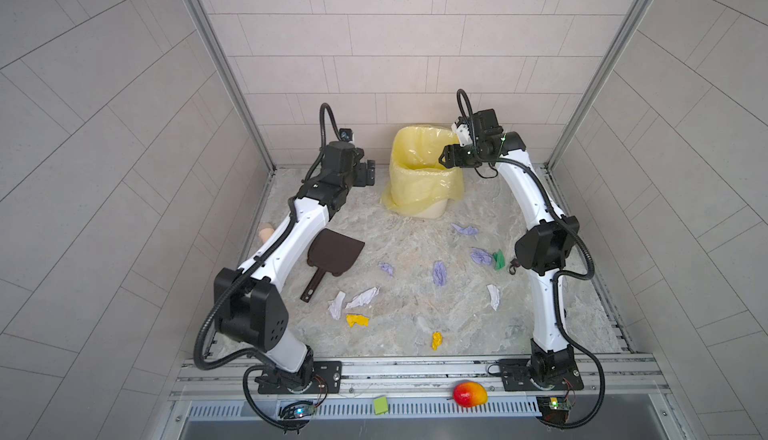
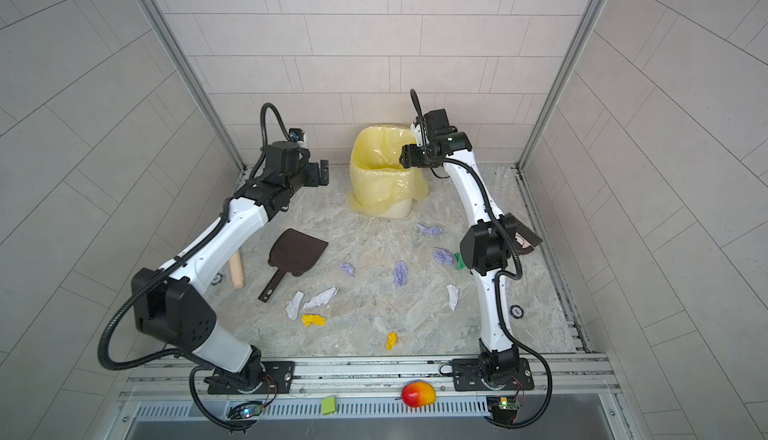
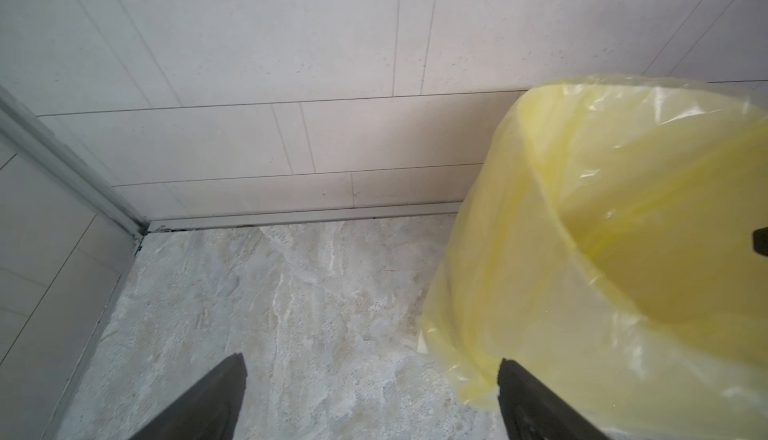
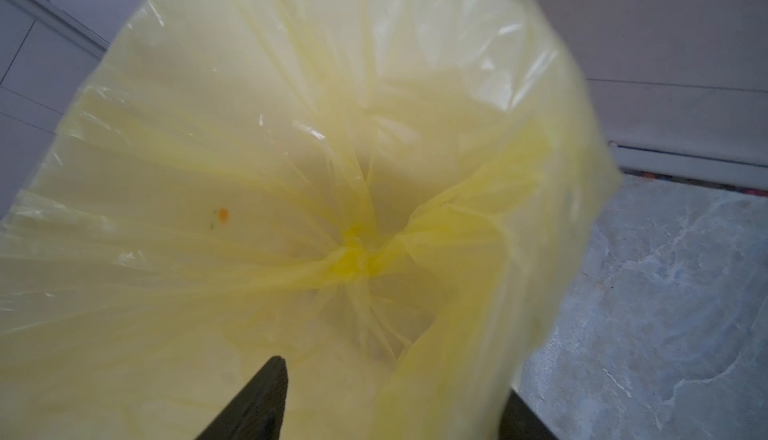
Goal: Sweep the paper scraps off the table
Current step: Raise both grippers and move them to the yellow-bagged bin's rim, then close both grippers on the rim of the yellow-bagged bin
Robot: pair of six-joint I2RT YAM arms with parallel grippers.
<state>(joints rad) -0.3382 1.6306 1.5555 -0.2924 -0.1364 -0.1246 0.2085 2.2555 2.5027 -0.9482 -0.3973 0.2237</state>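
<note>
Where the front rail [image 1: 415,369] closes the cell, a red-yellow mango [image 1: 470,393] and a flat lime-green note [image 1: 380,404] lie on the metal ledge, off the worktop [image 1: 415,230]. Just beyond, the paper scraps [image 1: 439,272] lie scattered over the grey-beige, pale-veined marble between the two arms. Two yellow ones are nearest, white ones come next, and the lavender ones and a single green one lie farther in, toward the right arm.

A dark brown dustpan [image 1: 334,253] lies flat on the left part of the worktop, its handle pointing to the front, apart from the scraps. At the back a bin [image 1: 419,176] with a yellow liner stands near the rear wall. The right pincer [image 1: 443,160] hangs over its mouth, released, with nothing between its jaws. The left pincer [image 1: 369,173] is just left of the bin above bare marble, spread wide and empty. Pale tiled walls [image 1: 374,43] rise on three sides between aluminium posts.

A round black disc [image 2: 516,311] beside the right arm bears pale marking too small to read. A beige rod [image 2: 236,269] lies half under the left arm. Only the dark bristles of a brush [image 2: 525,232] show behind the right elbow in a top view. In the right wrist view one finger is cut off at the edge, and an orange speck [image 4: 223,213] on the liner is too small to make out.
</note>
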